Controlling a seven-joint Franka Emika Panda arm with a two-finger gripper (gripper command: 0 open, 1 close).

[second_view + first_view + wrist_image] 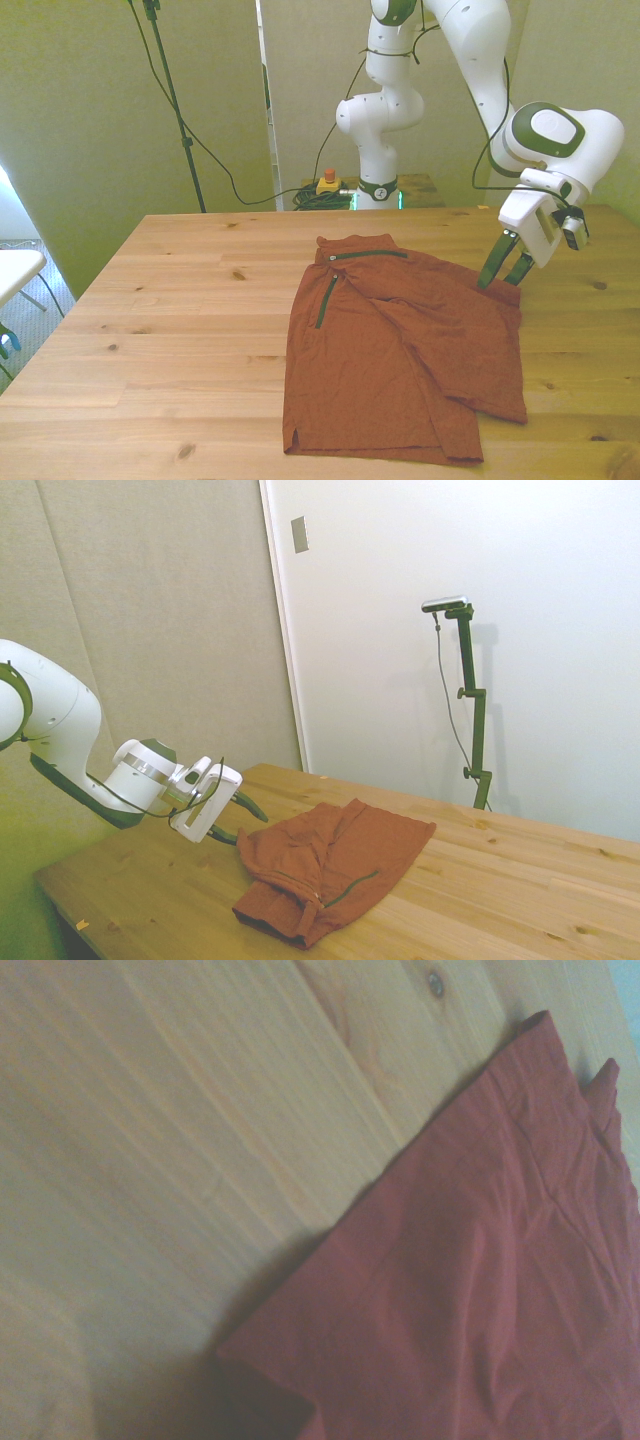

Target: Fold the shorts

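The rust-brown shorts [400,350] lie rumpled and partly doubled over on the wooden table [180,300], with a dark zipper line [325,300] toward the front view's left. In the side view the shorts [330,865] sit near the table's near edge. My gripper [503,278] hangs tilted just above the corner of the shorts on the front view's right, open, its dark fingers [490,265] apart with nothing between them. From the side, the gripper [240,822] is at the left edge of the cloth. The wrist view shows that corner of the shorts [480,1290] on bare wood.
Bare tabletop stretches to the front view's left of the shorts and in front of them. Behind the table's far edge a yellow box with a red button [327,183] sits among cables. A white object [15,270] stands off the table's left side.
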